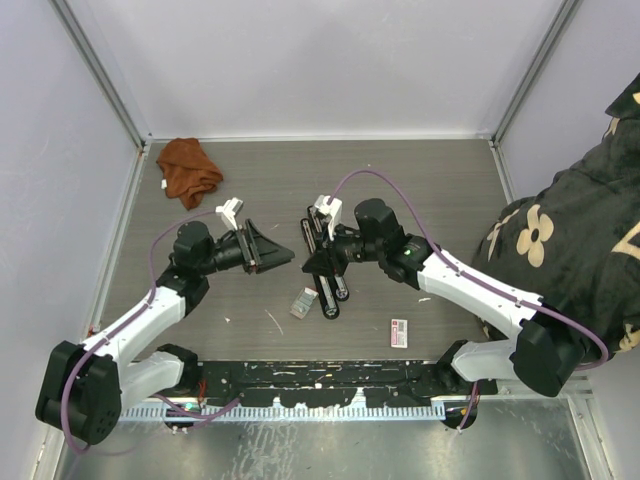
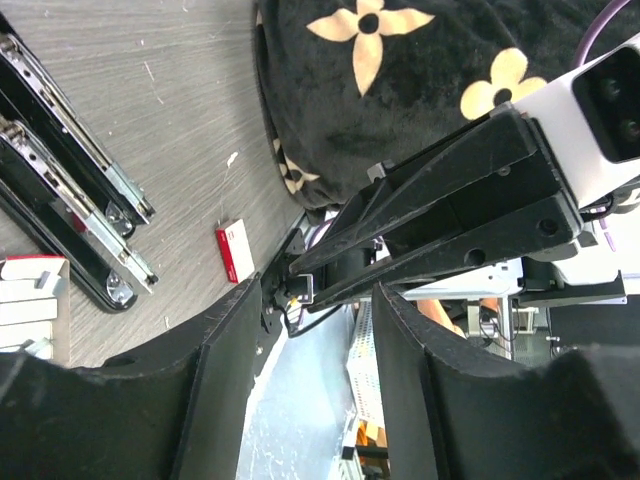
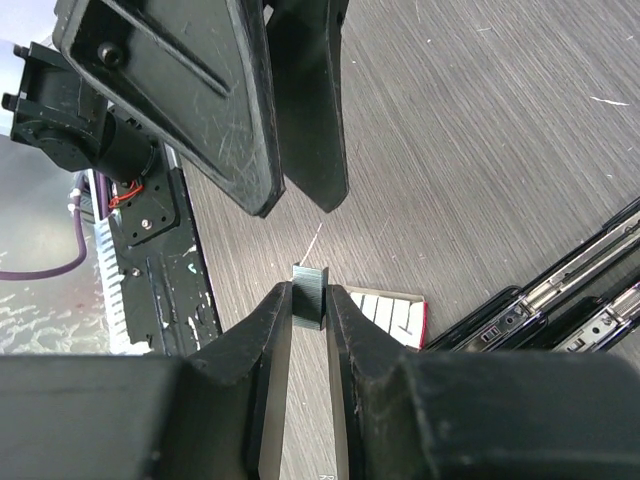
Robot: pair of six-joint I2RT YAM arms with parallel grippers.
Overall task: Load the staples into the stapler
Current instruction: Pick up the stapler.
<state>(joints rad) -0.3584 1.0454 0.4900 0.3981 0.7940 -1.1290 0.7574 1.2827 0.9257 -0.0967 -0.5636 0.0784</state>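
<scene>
My right gripper [image 3: 310,300] is shut on a short grey strip of staples [image 3: 311,296], held above the table. Under it lies the small tray [image 3: 395,318] with more staples, which from above sits just left of the staplers [image 1: 303,302]. The two black staplers lie side by side, opened out, their metal rails showing [image 3: 560,305]. My left gripper [image 2: 320,300] is open with nothing between its fingers. It points at the right gripper [image 1: 310,266], and their tips are close together. The red-and-white box [image 1: 399,333] lies flat to the right.
An orange cloth [image 1: 188,168] is crumpled at the back left corner. A person in a black flowered garment [image 1: 570,240] leans in at the right edge. The black rail of the arm mount [image 1: 320,385] runs along the near edge.
</scene>
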